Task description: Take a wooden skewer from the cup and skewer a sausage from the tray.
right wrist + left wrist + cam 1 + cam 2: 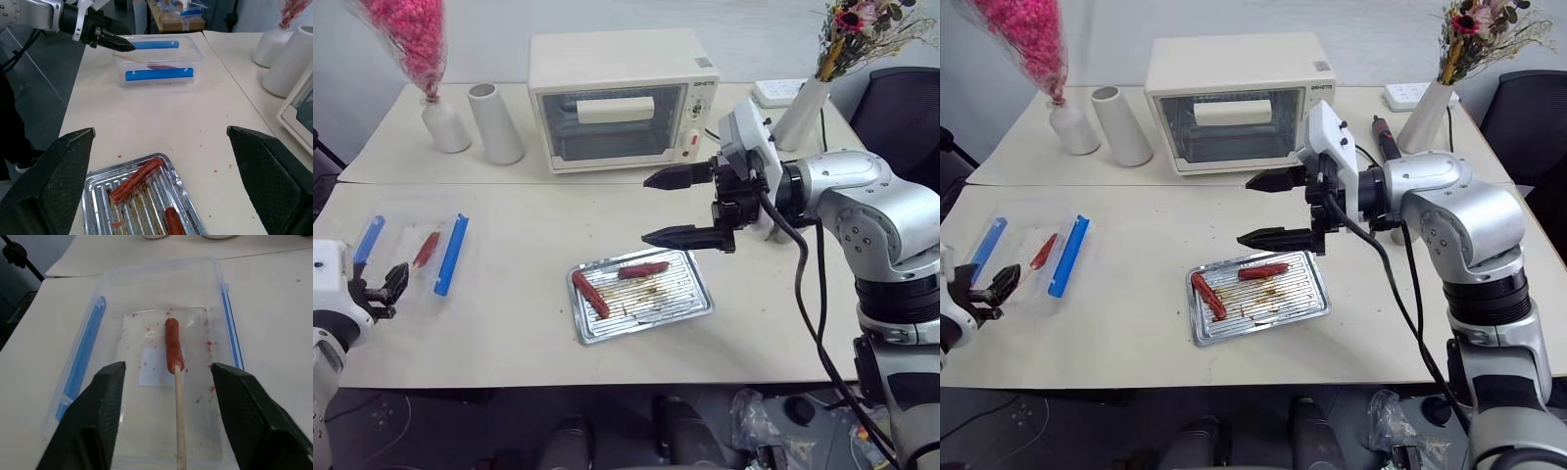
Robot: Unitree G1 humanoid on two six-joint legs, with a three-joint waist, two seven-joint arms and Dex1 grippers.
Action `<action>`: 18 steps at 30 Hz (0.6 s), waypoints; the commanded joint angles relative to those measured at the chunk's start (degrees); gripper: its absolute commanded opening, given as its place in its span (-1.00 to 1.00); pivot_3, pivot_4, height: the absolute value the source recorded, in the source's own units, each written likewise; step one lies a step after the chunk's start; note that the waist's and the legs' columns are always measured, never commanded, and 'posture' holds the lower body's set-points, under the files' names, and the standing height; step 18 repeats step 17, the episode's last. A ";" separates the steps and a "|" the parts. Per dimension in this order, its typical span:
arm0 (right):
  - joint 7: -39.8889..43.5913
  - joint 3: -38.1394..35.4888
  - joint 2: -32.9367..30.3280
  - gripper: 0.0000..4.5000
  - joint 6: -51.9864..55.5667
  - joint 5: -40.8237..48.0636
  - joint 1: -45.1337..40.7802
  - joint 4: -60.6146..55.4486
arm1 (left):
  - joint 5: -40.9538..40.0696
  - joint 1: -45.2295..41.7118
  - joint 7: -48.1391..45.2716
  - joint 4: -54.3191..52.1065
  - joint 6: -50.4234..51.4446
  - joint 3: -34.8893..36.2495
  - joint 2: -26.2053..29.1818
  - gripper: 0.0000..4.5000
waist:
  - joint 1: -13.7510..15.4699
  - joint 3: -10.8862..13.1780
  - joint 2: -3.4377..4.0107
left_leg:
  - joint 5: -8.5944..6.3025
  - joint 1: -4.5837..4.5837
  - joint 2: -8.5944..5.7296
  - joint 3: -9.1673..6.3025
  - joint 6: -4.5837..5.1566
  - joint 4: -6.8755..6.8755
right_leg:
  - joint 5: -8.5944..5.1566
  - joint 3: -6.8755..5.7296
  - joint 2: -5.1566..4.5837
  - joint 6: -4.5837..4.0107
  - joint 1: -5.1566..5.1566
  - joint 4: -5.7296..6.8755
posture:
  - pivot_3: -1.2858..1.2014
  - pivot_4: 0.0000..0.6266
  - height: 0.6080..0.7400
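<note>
The silver tray (pixel 677 290) lies mid-table with two reddish sausages in it, one (pixel 590 294) at its left and one (pixel 643 270) near its far rim. My right gripper (pixel 668 207) hovers open just above the tray's far edge, pointing left, with nothing between its fingers. At the far left my left gripper (pixel 167 369) is open by the near end of a clear box. Between its fingers, untouched, lies the wooden skewer (pixel 179 416) with a third sausage (pixel 173 345) stuck on its tip, resting on the box floor. The cup is hidden.
The clear plastic box (pixel 406 220) has blue clip edges. Along the back stand a toaster oven (pixel 617 98), a white cylinder vase (pixel 496 122), a vase of pink flowers (pixel 443 122) and a vase of dried flowers (pixel 800 113). A black chair (pixel 901 108) is at the right.
</note>
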 commanded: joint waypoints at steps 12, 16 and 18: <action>8.86 -1.12 -6.44 1.00 -6.27 -2.00 -1.64 4.17 | -18.25 21.78 -30.32 -2.15 3.37 40.18 5.45 0.99 | -0.36 0.01 0.01 | -0.06 0.04 0.22 0.02 -0.08 -0.02 | -0.36 -0.11 0.06 -0.64 0.00 -0.18 | 0.03 -0.52 1.00; 10.13 -0.78 -6.26 1.00 -7.73 -3.16 -2.76 6.87 | -21.95 27.90 -35.23 -0.12 -0.86 43.72 3.02 0.99 | -0.76 0.01 0.00 | -0.10 0.11 0.27 0.04 -0.14 -0.02 | -0.66 -0.11 0.09 -1.17 0.02 -0.15 | 0.03 -0.52 1.00; 10.35 -0.64 -6.11 1.00 -8.06 -3.42 -2.97 7.34 | -22.61 29.05 -35.64 -0.40 -1.46 43.73 2.46 0.99 | -0.76 0.01 0.00 | -0.10 0.12 0.30 0.04 -0.15 -0.02 | -0.66 -0.11 0.13 -1.18 0.02 -0.14 | 0.03 -0.52 1.00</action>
